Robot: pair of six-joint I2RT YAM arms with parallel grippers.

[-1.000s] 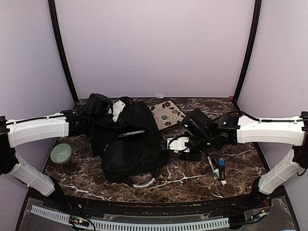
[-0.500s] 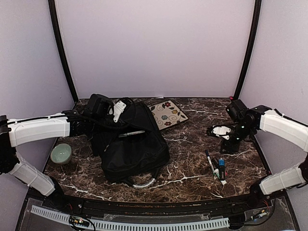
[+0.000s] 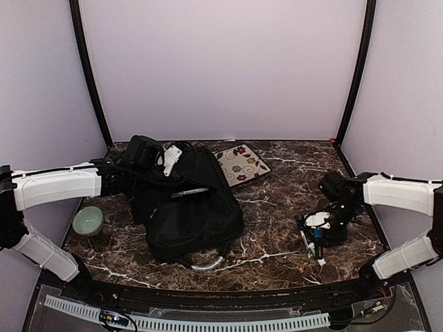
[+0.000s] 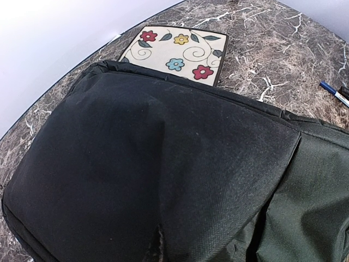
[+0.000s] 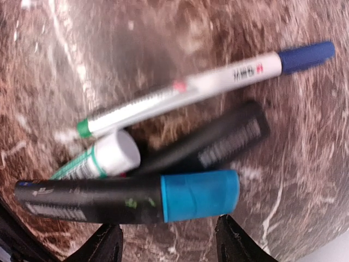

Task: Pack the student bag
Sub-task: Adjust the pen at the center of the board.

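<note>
The student bag [image 3: 187,211], a big black backpack, lies left of centre with its grey-white handle [image 3: 206,263] toward the front. My left gripper [image 3: 154,166] sits at the bag's rear top edge. Its fingers are hidden in the left wrist view, where puckered black fabric [image 4: 163,164] fills the frame, so it reads as shut on the bag. My right gripper [image 3: 324,234] hangs open just over a cluster of pens at the right. Its fingertips [image 5: 106,243] straddle the space beside a black marker with a blue cap [image 5: 131,197], gripping nothing.
Beside that marker lie a white pen with a blue cap [image 5: 191,90], a black marker [image 5: 212,142] and a white tube [image 5: 103,158]. A flowered pad [image 3: 240,164] lies behind the bag. A green bowl [image 3: 88,220] sits at far left. A pen [image 3: 188,191] rests on the bag.
My right arm swung away from the bag to the right side, then came down over the pens, and its jaws widened. The left arm and bag stayed put.
</note>
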